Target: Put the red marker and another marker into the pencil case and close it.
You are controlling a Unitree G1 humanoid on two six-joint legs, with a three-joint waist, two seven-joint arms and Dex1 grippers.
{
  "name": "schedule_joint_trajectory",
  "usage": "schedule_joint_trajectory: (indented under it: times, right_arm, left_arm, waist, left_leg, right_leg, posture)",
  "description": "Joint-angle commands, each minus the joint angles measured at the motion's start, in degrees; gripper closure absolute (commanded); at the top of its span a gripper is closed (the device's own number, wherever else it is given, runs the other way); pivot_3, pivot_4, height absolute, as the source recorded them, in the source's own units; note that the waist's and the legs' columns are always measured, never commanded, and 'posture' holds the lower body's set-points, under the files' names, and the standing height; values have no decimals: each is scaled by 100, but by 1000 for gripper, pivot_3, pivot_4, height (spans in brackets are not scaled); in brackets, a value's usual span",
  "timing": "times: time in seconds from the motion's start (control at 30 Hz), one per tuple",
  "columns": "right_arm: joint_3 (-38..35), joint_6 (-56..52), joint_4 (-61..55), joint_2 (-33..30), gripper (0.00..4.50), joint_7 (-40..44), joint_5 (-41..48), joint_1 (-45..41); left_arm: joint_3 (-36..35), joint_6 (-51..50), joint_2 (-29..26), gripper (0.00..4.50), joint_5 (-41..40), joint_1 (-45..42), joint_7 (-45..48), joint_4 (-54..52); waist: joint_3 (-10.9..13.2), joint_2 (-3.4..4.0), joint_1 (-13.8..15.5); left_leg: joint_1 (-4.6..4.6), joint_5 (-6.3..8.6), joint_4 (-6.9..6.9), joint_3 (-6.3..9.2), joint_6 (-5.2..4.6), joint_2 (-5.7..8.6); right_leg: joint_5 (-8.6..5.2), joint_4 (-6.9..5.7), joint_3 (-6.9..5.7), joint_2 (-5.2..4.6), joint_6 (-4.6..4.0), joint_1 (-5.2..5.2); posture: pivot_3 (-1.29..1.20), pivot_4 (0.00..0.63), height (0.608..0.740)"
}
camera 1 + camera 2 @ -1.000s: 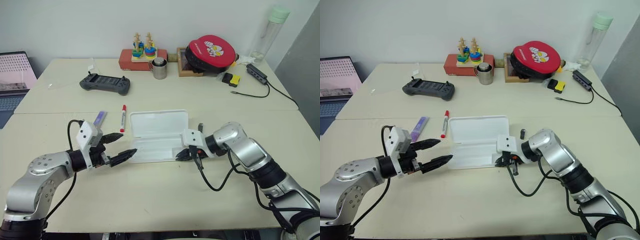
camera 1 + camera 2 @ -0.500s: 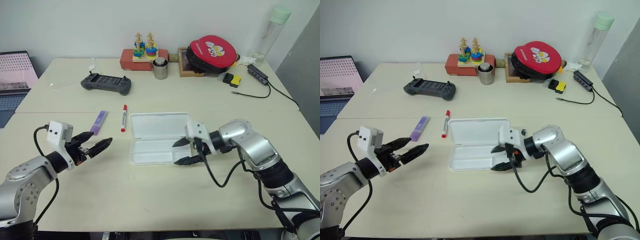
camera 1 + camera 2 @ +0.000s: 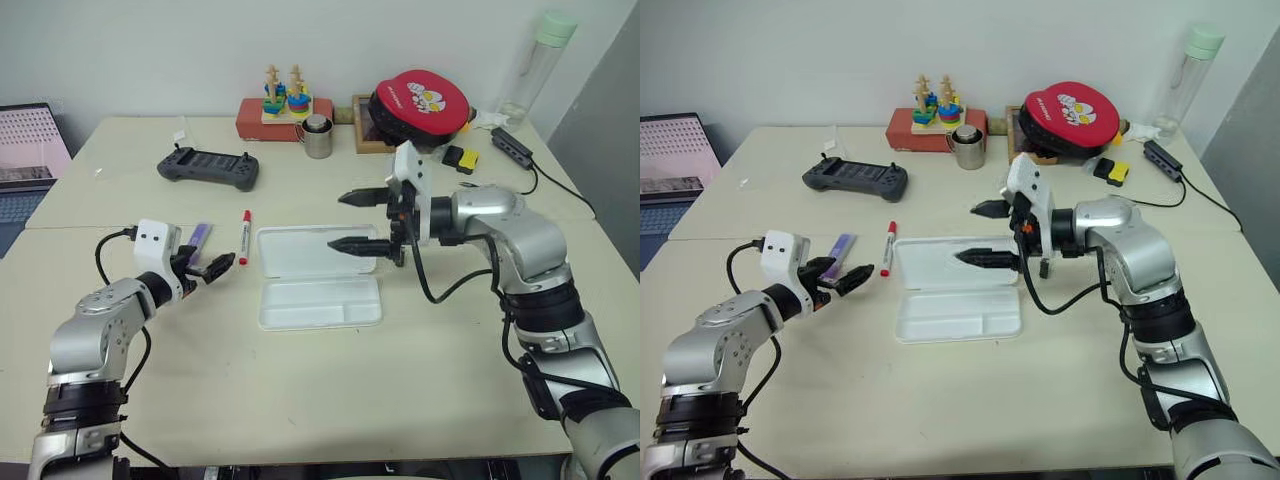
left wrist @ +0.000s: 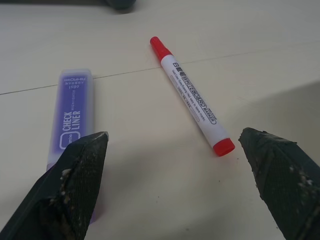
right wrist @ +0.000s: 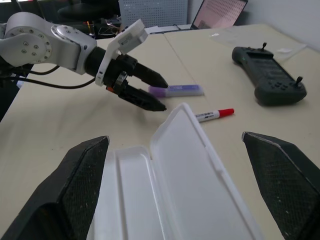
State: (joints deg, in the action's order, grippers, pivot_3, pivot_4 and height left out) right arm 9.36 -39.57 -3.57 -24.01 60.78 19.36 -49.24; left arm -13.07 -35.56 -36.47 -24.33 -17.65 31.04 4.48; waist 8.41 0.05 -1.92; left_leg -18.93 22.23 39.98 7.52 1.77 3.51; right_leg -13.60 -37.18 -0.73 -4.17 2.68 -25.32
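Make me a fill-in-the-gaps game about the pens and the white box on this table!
1. The pencil case lies with its lid ____.
2. The red marker lies on the ____, not in the case.
3. The left gripper has its fingers ____.
4. Beside the red marker lies a marker coloured ____.

Missing words: open; table; open; purple

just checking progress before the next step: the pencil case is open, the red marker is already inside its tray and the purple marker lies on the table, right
Not quite: the red marker is not in the tray. It lies on the table beside the purple marker, left of the open pencil case, as the left eye view shows. The rest is right.
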Motion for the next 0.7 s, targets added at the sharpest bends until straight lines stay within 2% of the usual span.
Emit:
schedule_joint_trajectory:
  times: [0.03,0.37,0.53,0.6,0.67,0.7]
  right_arm:
    - [-145,119,-86,54,24,-128,147,-189]
    - [-130,171,-74,109,24,-299,150,-330]
    - [-146,149,-106,100,24,-358,153,-328]
    - [-154,143,-116,80,0,-370,167,-323]
    - [-166,135,-122,66,0,-384,177,-315]
    - [-168,139,-122,56,0,-389,172,-308]
  left_arm:
    - [158,237,82,0,132,-265,155,150]
    - [851,426,344,0,818,-985,58,1087]
    - [964,392,510,0,1010,-1302,17,1675]
    - [932,431,548,355,1038,-1390,33,1809]
    - [937,453,564,529,1052,-1417,102,1848]
    - [940,464,566,869,1069,-1418,109,1871]
  waist:
    - [0,0,-3]
    - [0,0,-8]
    - [-1,0,-6]
    - [-1,-1,0]
    - [-1,0,0]
    - [-1,0,0]
  left_leg:
    - [0,0,0,0,0,1]
    - [0,0,4,0,0,3]
    - [0,0,4,-1,0,3]
    - [0,0,10,0,0,4]
    - [1,0,12,-1,0,6]
    - [2,0,12,-1,0,6]
  right_leg:
    - [0,0,0,0,0,-1]
    - [0,-5,-1,-1,0,0]
    - [0,-6,-2,-1,0,-1]
    - [0,-11,-3,-1,0,0]
    - [0,-15,-2,-3,0,0]
    - [0,-16,-1,-3,0,0]
  posture:
    - [0,150,740]
    - [0,150,740]
    - [0,150,740]
    - [0,150,740]
    - [0,150,740]
    - [0,150,740]
